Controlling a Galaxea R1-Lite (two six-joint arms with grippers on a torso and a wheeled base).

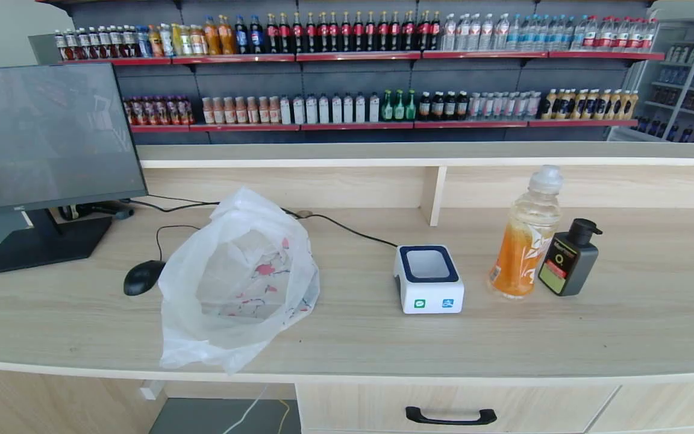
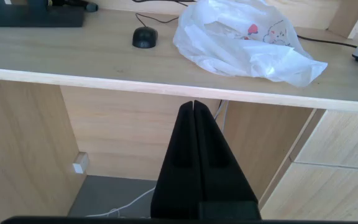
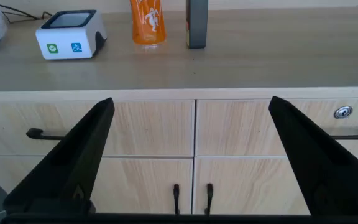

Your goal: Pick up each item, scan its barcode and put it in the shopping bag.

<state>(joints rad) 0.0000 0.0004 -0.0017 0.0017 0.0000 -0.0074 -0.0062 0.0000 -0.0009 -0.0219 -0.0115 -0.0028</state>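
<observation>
The left gripper (image 2: 194, 109), fingers pressed together with nothing between them, sits below the counter (image 2: 73, 59) edge. The white plastic shopping bag (image 2: 247, 43) lies higher up, beyond it. The right gripper (image 3: 191, 106) gapes wide before the drawers (image 3: 148, 127). Beyond and higher stand the barcode scanner (image 3: 70, 42), the orange juice bottle (image 3: 148, 22) and the dark pump bottle (image 3: 197, 25).

Shopping bag (image 1: 238, 283) left of scanner (image 1: 428, 278); juice bottle (image 1: 525, 241), pump bottle (image 1: 567, 262) right
</observation>
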